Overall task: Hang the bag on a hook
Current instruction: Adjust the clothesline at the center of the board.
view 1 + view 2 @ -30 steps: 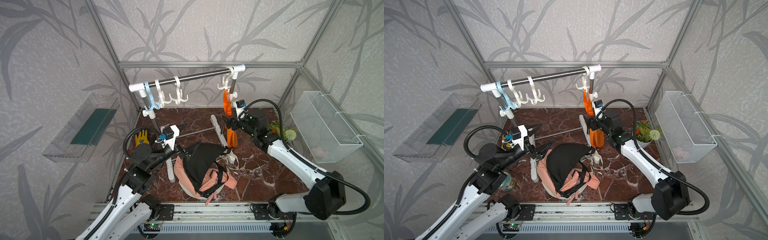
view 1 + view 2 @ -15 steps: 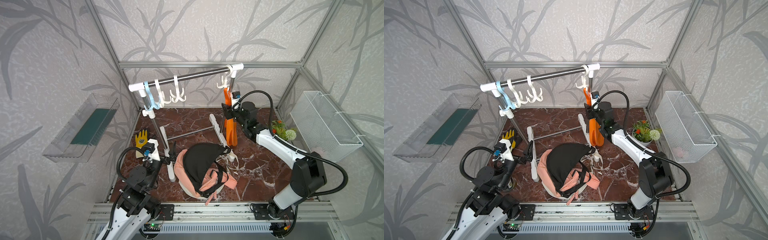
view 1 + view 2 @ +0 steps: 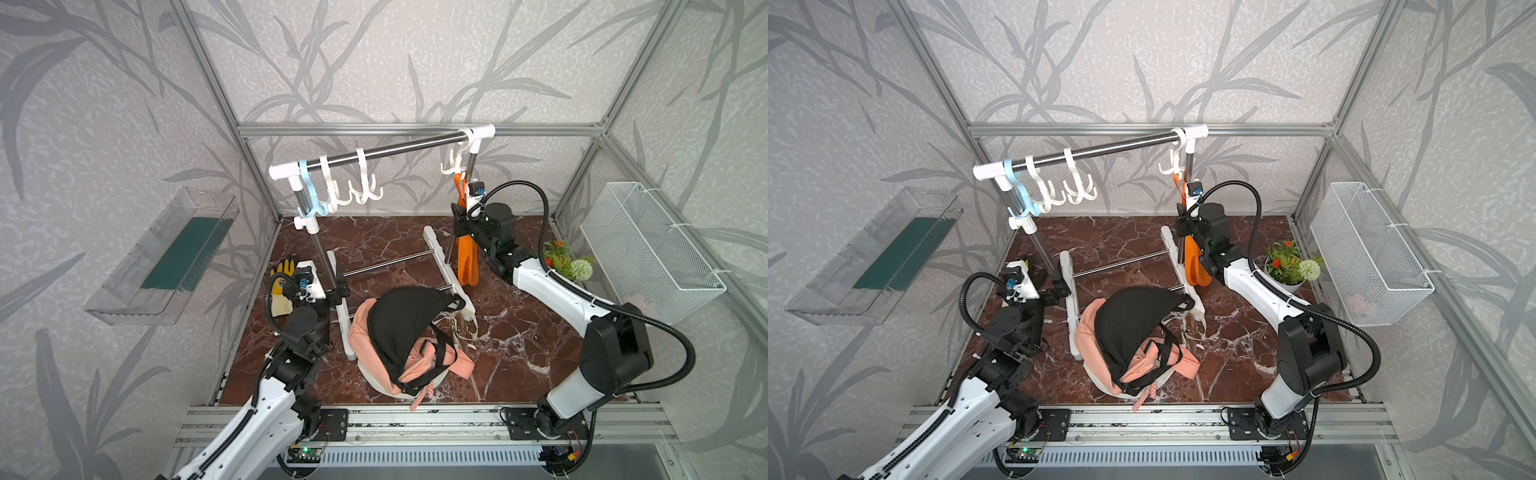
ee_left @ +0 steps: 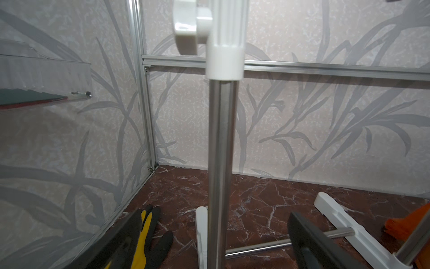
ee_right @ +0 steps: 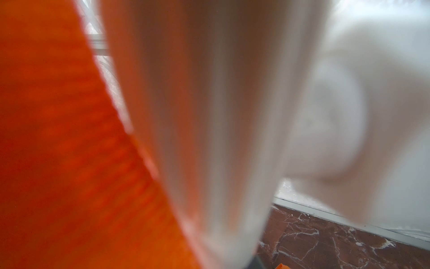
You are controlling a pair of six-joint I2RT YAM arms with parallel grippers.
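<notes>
The bag (image 3: 399,332) lies slumped on the floor at the centre of both top views. Its black side faces up, its upper edge is draped over the rack's right foot (image 3: 436,249), and its straps are loose around it. Neither pincer touches it.

The likely trouble is that a strap lifted from here snags on that foot and drags or tips the rack. The free hooks (image 3: 361,191) hang high at the upper left of the rail, so a loose grip could drop the bag on the way up.

The left pincer (image 4: 216,223) stands wide open with its fingers (image 4: 307,240) on either side of the left post (image 4: 221,144), and it holds nothing. The right pincer (image 3: 460,220) is pressed against the right post beside the hanging orange glove (image 3: 465,257). Its wrist view is only blur, and though it has closed, I cannot tell whether it is gripping anything. A clamp there could trap the glove or shove the rack.
</notes>
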